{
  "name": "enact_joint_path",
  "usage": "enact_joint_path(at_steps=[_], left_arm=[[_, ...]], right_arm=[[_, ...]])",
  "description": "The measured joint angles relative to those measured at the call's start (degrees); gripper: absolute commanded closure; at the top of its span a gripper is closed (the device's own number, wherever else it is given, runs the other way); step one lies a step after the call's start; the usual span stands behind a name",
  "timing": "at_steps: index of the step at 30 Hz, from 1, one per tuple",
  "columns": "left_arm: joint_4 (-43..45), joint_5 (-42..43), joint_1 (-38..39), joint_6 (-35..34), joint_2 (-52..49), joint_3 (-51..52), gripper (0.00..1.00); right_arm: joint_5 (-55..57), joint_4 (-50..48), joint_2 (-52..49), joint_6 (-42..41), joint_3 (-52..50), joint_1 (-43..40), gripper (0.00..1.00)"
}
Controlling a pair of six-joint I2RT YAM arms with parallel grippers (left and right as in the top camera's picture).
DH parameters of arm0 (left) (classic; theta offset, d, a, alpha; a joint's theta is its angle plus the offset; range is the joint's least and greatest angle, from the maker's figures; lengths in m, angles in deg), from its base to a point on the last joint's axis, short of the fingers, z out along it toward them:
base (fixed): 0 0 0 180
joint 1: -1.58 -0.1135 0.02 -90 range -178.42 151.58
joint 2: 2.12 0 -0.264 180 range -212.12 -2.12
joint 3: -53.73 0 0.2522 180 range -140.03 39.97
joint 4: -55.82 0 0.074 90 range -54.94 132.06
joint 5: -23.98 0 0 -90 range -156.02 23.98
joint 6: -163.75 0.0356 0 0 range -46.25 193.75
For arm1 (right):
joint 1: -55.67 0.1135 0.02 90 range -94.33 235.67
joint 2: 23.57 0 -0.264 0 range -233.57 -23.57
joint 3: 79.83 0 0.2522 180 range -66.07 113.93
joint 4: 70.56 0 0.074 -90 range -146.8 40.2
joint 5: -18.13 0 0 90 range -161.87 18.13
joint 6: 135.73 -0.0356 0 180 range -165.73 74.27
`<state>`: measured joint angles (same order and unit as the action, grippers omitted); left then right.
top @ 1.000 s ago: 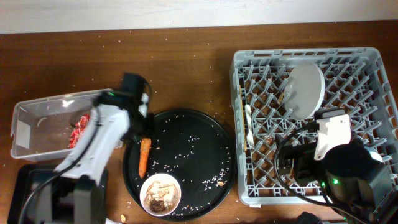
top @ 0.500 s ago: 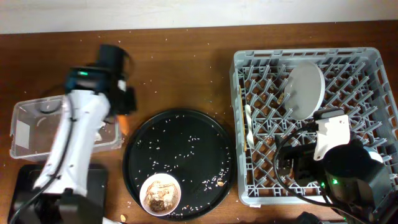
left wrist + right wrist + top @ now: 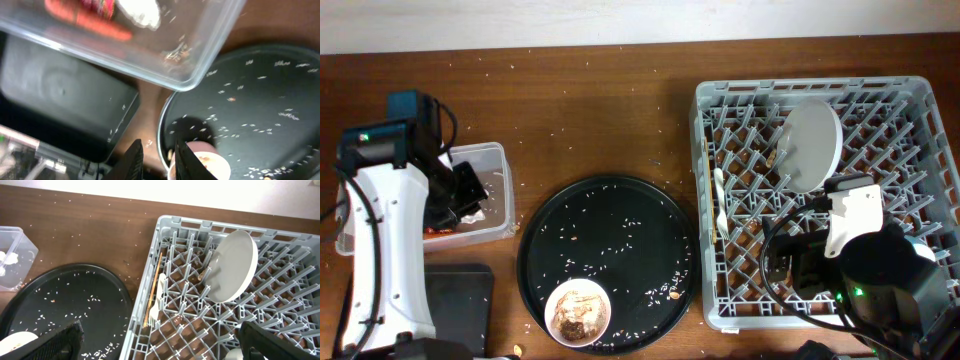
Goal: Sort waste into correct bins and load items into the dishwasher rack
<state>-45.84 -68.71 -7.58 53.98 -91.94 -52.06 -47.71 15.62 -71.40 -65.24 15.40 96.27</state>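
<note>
Over the left side of the table, the left gripper is seen at the clear tub. Its fingers are parted by a narrow gap, and nothing is seen between them. Through the tub's wall an orange carrot, a red wrapper and a white tissue can be made out. All three are blurred and cut off by the top edge of the wrist view. A few rice scraps lie near the tub's corner.

From overhead, much of the tub is covered by the left arm, and only a reddish strip shows at its near wall. The shallow black tray is seen just in front of the tub, partly hidden by the same arm. On the round black tray, which is strewn with grains, a white bowl holding brownish scraps is set at the near rim.

To the right, a white plate is leaned upright among the pegs of the dishwasher rack. A chopstick lies along the rack's left wall with white plastic cutlery beside it; whether this is a fork or a spoon cannot be told.

The right gripper is spread wide above the rack. Only its dark fingers enter the lower corners of the wrist view, and from overhead the gripper is partly concealed beneath the arm. A white object at the bottom edge of the right wrist view is cropped too far to be named.
</note>
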Motion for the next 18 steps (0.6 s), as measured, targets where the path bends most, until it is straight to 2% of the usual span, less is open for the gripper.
enact_joint_path(at_steps=[2, 3, 4, 6, 9, 11, 12, 18], left_arm=[[4.85, -1.16, -2.91, -5.11, 1.05, 9.73, 0.98], [6.58, -1.38, -6.01, -7.56, 1.55, 14.1, 0.93], [8.96, -1.64, -11.28, -10.34, 2.1, 18.86, 0.93], [13.68, -2.1, -19.54, -13.51, 4.42, 23.89, 0.99], [29.07, -1.84, -31.41, -16.33, 5.01, 39.98, 0.99], [43.5, -0.17, -33.79, -16.74, 5.22, 46.23, 0.99], [47.45, 0.39, -33.75, -16.72, 5.27, 47.84, 0.99], [63.91, 3.23, -26.67, -16.5, 0.7, 48.35, 0.99]], right_arm=[[0.02, -0.07, 0.0, 0.04, 0.0, 0.0, 0.01], [0.02, -0.15, 0.0, 0.02, 0.0, 0.0, 0.01], [0.02, 0.0, 0.0, 0.0, 0.0, 0.0, 0.01], [0.0, -0.11, 0.0, 0.02, 0.0, 0.0, 0.01], [0.02, -0.04, 0.0, 0.04, 0.02, 0.0, 0.01], [0.02, -0.09, 0.0, 0.0, 0.02, 0.0, 0.01], [0.02, -0.02, 0.02, 0.0, 0.02, 0.0, 0.01], [0.02, -0.07, 0.0, 0.02, 0.0, 0.0, 0.01]])
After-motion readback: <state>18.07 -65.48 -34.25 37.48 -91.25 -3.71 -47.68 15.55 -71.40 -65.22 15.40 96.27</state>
